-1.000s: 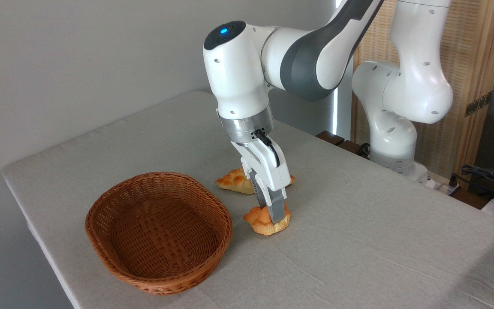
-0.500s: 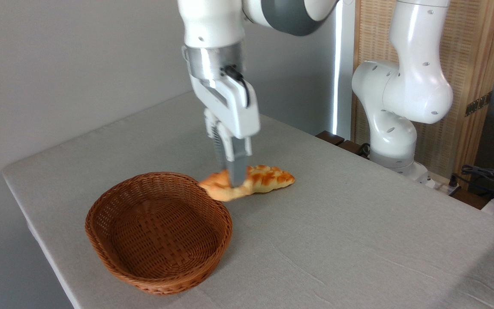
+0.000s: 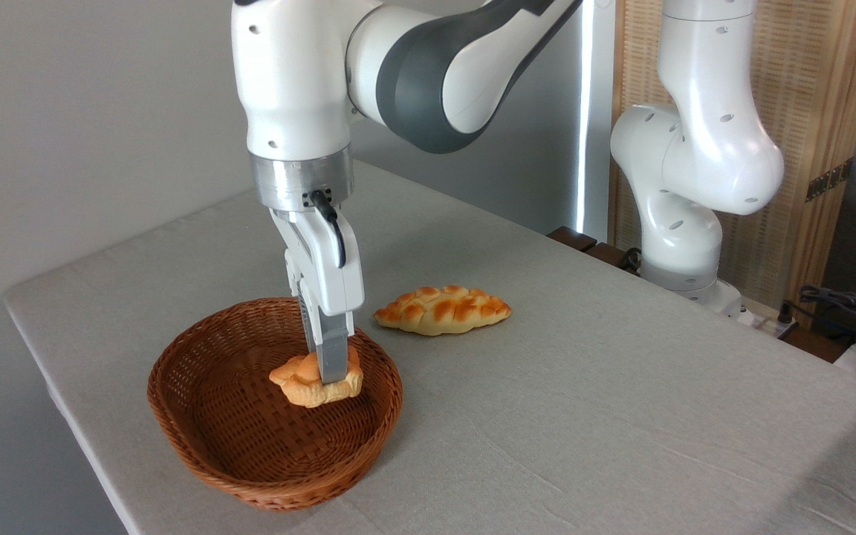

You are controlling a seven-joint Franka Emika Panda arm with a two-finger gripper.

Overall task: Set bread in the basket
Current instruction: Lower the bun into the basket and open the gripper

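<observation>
In the fixed camera view, the gripper [image 3: 329, 371] is pinching the bread [image 3: 314, 383] and holding it inside the rim of the basket [image 3: 205, 446], toward its 2 o'clock side. A braided loaf [image 3: 443, 310] is lying on the table [image 3: 621, 416] at the basket's 2 o'clock.

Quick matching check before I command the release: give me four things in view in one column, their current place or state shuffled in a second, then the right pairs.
1. bun
2. braided loaf
3. basket
4. gripper

A. lying on the tablecloth, right of the basket
B. shut on a piece of bread
C. held over the basket's inside
D. standing near the table's left edge

Pairs: 1-C, 2-A, 3-D, 4-B
</observation>
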